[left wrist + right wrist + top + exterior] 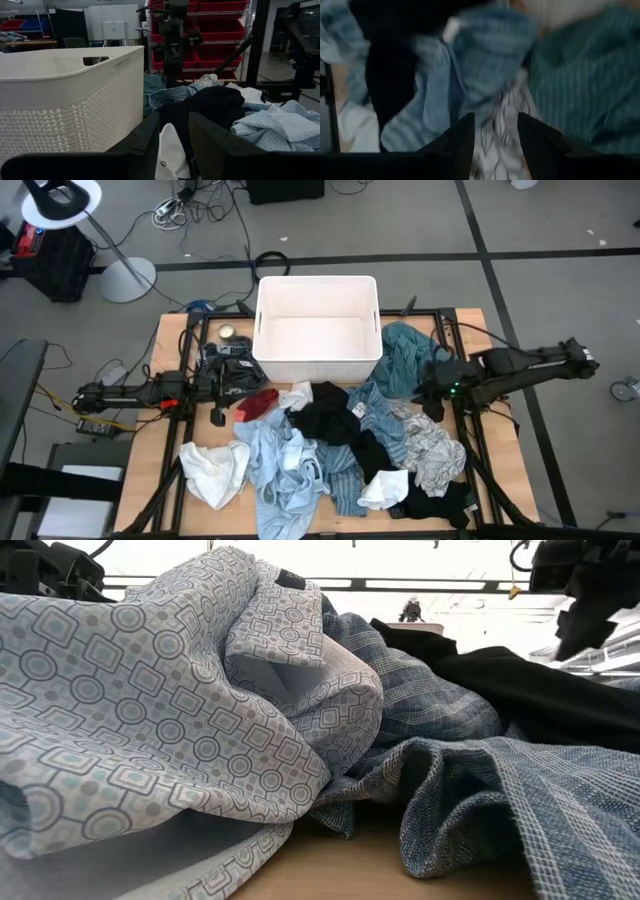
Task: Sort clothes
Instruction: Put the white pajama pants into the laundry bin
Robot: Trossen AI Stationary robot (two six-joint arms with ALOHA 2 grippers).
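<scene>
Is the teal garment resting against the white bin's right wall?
Touching. The high view shows the teal garment bunched right up against the white bin, its edge overlapping the bin's right wall with no bare table between them.

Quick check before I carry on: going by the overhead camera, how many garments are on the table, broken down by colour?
Light blue garments: 3
White garments: 3
Black garments: 3
Teal garment: 1
Red garment: 1
Grey patterned garment: 1
Total: 12, as far as the overlapping heap lets me tell.
</scene>
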